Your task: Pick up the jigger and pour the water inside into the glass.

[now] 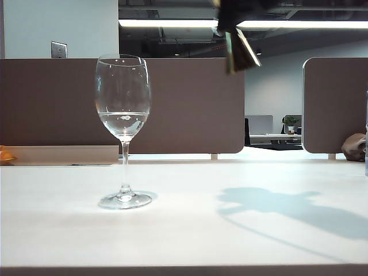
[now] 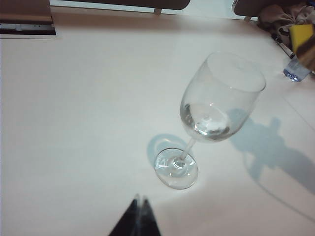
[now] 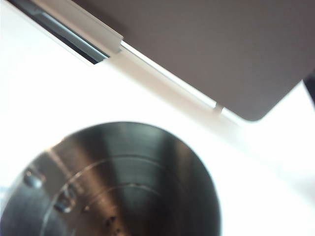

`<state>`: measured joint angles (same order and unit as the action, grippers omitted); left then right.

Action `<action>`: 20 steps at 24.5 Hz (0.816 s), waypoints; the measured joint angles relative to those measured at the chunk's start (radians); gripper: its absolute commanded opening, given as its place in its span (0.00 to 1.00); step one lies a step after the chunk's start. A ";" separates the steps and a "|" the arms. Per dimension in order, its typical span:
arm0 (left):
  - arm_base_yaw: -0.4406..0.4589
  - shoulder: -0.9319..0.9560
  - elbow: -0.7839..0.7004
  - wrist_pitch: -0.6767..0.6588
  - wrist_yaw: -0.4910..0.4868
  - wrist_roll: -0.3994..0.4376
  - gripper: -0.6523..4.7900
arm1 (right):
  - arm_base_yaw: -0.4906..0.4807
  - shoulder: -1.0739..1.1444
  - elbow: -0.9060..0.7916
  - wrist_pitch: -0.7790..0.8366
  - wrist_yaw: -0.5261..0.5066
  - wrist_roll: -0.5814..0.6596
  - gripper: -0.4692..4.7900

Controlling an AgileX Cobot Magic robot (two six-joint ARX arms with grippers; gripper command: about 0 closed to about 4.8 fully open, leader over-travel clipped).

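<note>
The glass (image 1: 123,103) stands upright on the white table (image 1: 190,230), left of the middle, with a shallow pool of water (image 1: 123,118) in its bowl. The left wrist view shows the same glass (image 2: 216,105). My right gripper (image 1: 236,43) hangs blurred high above the table, right of the glass and well apart from it. It is shut on the jigger (image 3: 123,187), whose metal cup fills the right wrist view, open mouth toward the camera, with only droplets (image 3: 64,201) inside. The right fingers are blurred. My left gripper (image 2: 140,199) is shut and empty, well above the table near the glass.
Brown partition panels (image 1: 190,103) (image 1: 336,103) close off the table's far edge. A clear bottle (image 2: 295,69) and a brown bundle (image 1: 353,146) sit at the far right, something orange (image 1: 6,154) at the far left. The arm's shadow (image 1: 287,207) lies right of the glass.
</note>
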<state>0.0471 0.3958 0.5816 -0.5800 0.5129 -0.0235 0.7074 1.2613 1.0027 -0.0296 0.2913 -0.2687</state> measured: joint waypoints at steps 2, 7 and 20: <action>0.000 0.000 0.000 0.001 0.000 0.000 0.11 | -0.017 -0.045 -0.079 0.045 -0.024 0.055 0.09; 0.000 0.000 0.000 0.000 0.000 0.000 0.11 | -0.055 -0.137 -0.277 0.151 -0.131 0.144 0.09; 0.000 0.000 0.000 0.000 0.000 0.000 0.11 | -0.114 -0.150 -0.557 0.522 -0.266 0.291 0.09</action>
<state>0.0475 0.3958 0.5816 -0.5797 0.5129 -0.0235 0.5930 1.1118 0.4461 0.4923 0.0250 0.0227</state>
